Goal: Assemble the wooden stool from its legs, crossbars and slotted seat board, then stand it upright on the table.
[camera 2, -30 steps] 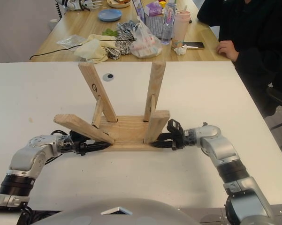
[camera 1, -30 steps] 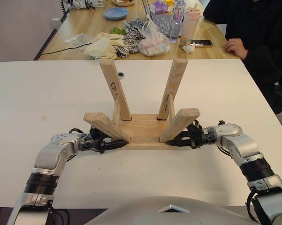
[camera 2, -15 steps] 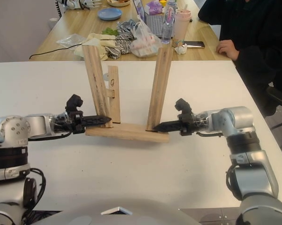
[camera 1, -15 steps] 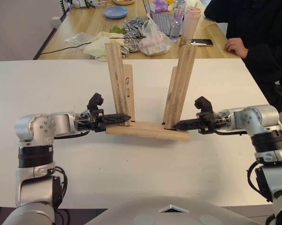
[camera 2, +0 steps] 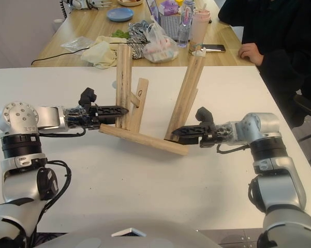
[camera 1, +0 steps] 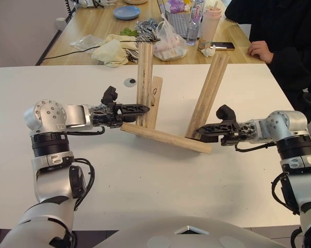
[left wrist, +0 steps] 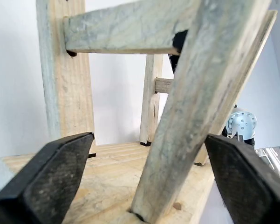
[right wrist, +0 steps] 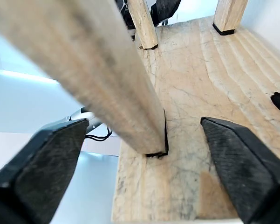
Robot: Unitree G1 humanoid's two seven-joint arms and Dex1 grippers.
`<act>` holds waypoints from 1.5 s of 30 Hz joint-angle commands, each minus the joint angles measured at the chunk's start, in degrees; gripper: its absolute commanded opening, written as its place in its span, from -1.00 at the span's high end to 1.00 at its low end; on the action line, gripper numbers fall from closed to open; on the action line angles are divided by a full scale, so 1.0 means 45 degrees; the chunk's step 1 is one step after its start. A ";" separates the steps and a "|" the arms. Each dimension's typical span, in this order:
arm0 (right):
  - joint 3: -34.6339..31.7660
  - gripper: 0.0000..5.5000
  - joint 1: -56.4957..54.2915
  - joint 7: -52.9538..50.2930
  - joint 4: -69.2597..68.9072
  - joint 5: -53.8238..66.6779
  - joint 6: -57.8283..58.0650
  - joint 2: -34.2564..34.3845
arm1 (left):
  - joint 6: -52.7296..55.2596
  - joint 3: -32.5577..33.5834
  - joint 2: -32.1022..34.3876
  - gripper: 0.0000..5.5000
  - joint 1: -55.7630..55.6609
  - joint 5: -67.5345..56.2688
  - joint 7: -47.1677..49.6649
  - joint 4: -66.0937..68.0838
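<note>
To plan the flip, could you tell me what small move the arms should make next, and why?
Probably tip the stool over with both arms: its legs point up, the seat board is tilted, and the left gripper and right gripper each straddle a leg base, fingers open.

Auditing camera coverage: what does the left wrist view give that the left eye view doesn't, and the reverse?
Left wrist adds: the crossbar end seated in a leg, and leg bases sunk in the seat board, seen close between the open fingers.
Left eye adds: the whole stool legs-up with the left hand and right hand at opposite ends, the white table, and a cluttered wooden table behind.
Shared: seat board, legs, left hand at the stool's left legs.
</note>
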 commanded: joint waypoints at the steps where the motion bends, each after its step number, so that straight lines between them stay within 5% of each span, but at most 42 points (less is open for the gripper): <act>1: 0.0336 -0.89 -0.0036 -0.0250 0.0452 -0.0277 0.0266 -0.0216 | -0.0647 0.0166 0.0236 -0.56 -0.0958 0.0739 0.0519 0.0914; 10: -0.0159 -0.95 0.0044 -0.0274 0.0868 -0.0734 -0.1110 -0.0401 | -0.2606 -0.0044 0.0996 -0.56 -0.2128 0.1415 -0.0182 0.1931; 13: -0.0590 -0.95 0.0880 -0.0045 -0.0572 -0.1157 -0.3251 -0.1064 | -0.6215 0.0048 0.1409 -0.56 -0.1294 0.1845 -0.1866 0.1461; 20: -0.2888 -0.95 0.4765 -0.1477 -0.5189 -0.2350 -0.9446 -0.0963 | -1.5451 -0.3258 0.3510 -0.56 0.3157 0.5434 -0.7811 0.0264; 26: -0.3171 -0.95 0.7709 -0.2571 -0.8275 -0.2163 -1.0733 -0.0518 | -1.7231 -0.3212 0.4877 -0.56 0.3463 0.5583 -1.0680 0.1444; 42: -0.3608 -0.95 0.9667 -0.2794 -1.0778 -0.0944 -0.9474 -0.1705 | -2.2595 -0.4899 0.2938 -0.56 0.2161 0.7580 -1.1309 0.4042; 45: -0.3113 -0.95 0.9666 -0.4006 -1.1495 -0.1011 -0.9436 -0.0854 | -2.3368 -0.5109 0.2318 -0.56 0.1557 0.7851 -1.1088 0.4952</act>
